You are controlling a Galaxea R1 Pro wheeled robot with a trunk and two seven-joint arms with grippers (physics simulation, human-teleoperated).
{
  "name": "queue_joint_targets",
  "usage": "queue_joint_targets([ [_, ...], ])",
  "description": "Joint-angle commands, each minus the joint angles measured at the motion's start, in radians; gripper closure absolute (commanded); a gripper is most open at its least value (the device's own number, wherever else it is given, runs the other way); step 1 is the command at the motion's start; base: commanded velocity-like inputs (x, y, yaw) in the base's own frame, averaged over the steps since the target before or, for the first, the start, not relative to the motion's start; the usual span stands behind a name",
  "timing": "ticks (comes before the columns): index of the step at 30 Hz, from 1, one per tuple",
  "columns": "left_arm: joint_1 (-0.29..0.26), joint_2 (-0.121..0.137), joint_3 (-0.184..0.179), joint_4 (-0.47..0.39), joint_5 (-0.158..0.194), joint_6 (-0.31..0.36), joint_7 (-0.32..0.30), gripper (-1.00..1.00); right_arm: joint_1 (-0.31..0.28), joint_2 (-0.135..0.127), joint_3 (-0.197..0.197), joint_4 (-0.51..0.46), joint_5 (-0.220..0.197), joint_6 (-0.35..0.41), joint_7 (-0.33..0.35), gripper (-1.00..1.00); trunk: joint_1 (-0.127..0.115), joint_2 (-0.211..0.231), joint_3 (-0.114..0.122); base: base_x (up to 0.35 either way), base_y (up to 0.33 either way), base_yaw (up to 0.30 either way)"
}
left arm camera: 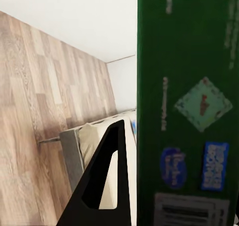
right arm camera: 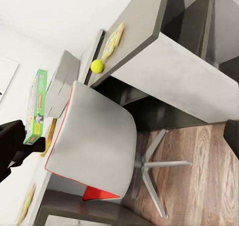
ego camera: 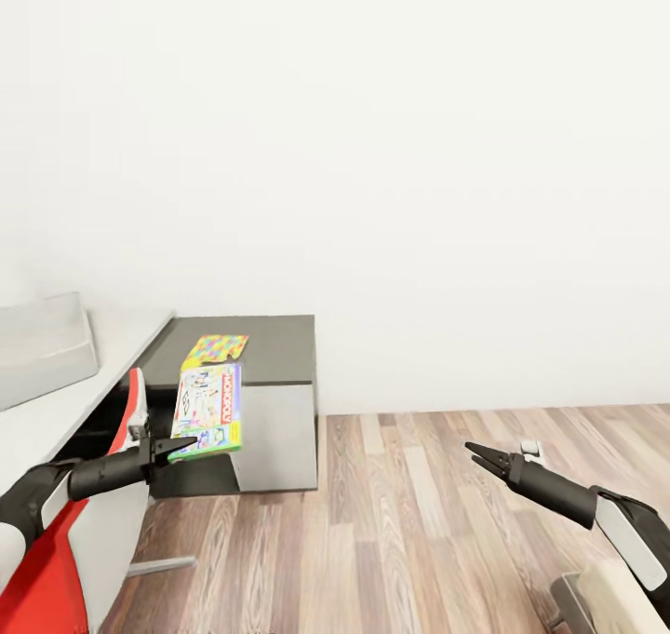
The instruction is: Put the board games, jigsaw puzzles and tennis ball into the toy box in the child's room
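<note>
Plain white walls and warm wood-plank flooring (ego camera: 437, 522) all round. Far left in the head view, the long white-topped table (ego camera: 65, 401) runs along the wall with the light grey shallow toy box with sloping sides (ego camera: 42, 345) sitting on it. Tucked under the table edge is a white shell chair with a red seat (ego camera: 56, 541) on a thin metal foot. The left end effector (ego camera: 177, 446) is clamped on the bottom edge of a thin rectangular white, green and red printed board game box (ego camera: 209, 409), holding it flat in the air in front of the low dark grey cabinet (ego camera: 270, 373); the left wrist view shows the box's dark green back right against one black finger (left arm camera: 107, 181). On the cabinet's matte top lies a flat, multicoloured jigsaw puzzle slab (ego camera: 216, 347). In the right wrist view a small fuzzy yellow-green tennis ball (right arm camera: 97, 65) rests on the cabinet. Over bare floor to the right, the right end effector (ego camera: 486, 457) hangs with its black fingers slightly apart, holding nothing.
</note>
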Motion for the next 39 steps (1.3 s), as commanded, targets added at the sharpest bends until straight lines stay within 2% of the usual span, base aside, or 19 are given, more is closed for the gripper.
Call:
queue_joint_targets([
  [1,-0.001,0.000,0.002,0.000,-0.001,0.010,-0.004,1.00,0.000,0.000,0.000,0.000,-0.006,0.007,0.000,-1.00,-0.004,0.006,0.002,0.022,-0.001,0.292],
  [11,0.004,0.001,-0.004,-0.089,-0.002,0.020,-0.005,1.00,0.000,0.000,0.000,0.000,-0.006,0.007,-0.001,-1.00,-0.042,0.076,0.033,0.004,0.000,0.292],
  [20,0.005,0.000,-0.005,-0.105,-0.002,0.021,-0.006,1.00,0.000,0.000,-0.001,0.007,-0.006,0.006,-0.003,-1.00,-0.077,0.139,0.062,0.000,0.000,0.272],
  [39,0.005,0.000,-0.005,-0.107,-0.002,0.021,-0.006,1.00,0.000,0.000,-0.004,0.005,-0.009,0.005,-0.008,-1.00,-0.149,0.272,0.121,0.000,0.000,0.022],
])
